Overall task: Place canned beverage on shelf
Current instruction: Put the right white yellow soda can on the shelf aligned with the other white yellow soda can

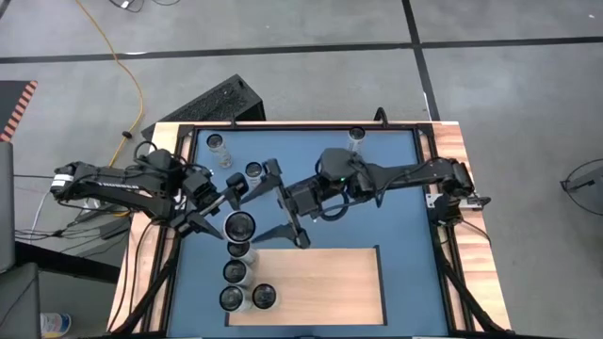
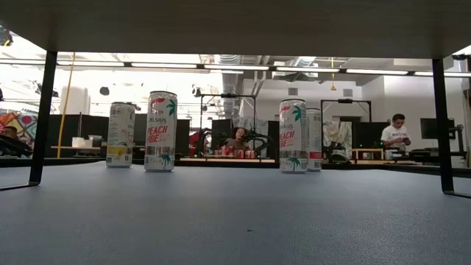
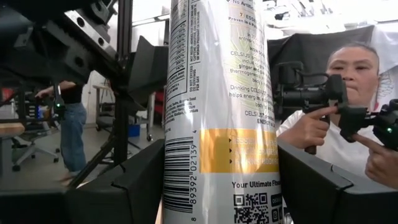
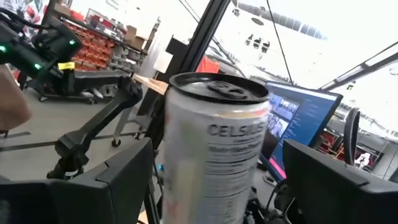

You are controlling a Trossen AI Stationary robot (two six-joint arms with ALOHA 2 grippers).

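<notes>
A tall white Celsius can [image 1: 239, 225] stands upright in the air beside the far left corner of the pale wood shelf [image 1: 325, 287]. My left gripper [image 1: 222, 209] is shut on it; its wrist view shows the can's barcode side [image 3: 214, 112]. My right gripper [image 1: 267, 204] is open. Its fingers stand on either side of the same can [image 4: 214, 155] with a gap on each side. Several more cans [image 1: 235, 273] stand along the shelf's left edge. My left gripper pinches the can's side wall [image 3: 186, 186] between its two fingers, at the height of the barcode. The fingers come nearly level from the table's left side. The can stays upright, its top higher than those of the shelf's cans; its bottom is out of view.
Loose cans stand on the blue surface at the far side [image 1: 216, 143] [image 1: 254, 170] [image 1: 356, 136], and show in the low view too [image 2: 161, 131] [image 2: 293, 136]. The shelf's underside [image 2: 235, 22] spans that view's top. A person [image 3: 348, 93] sits beyond the table.
</notes>
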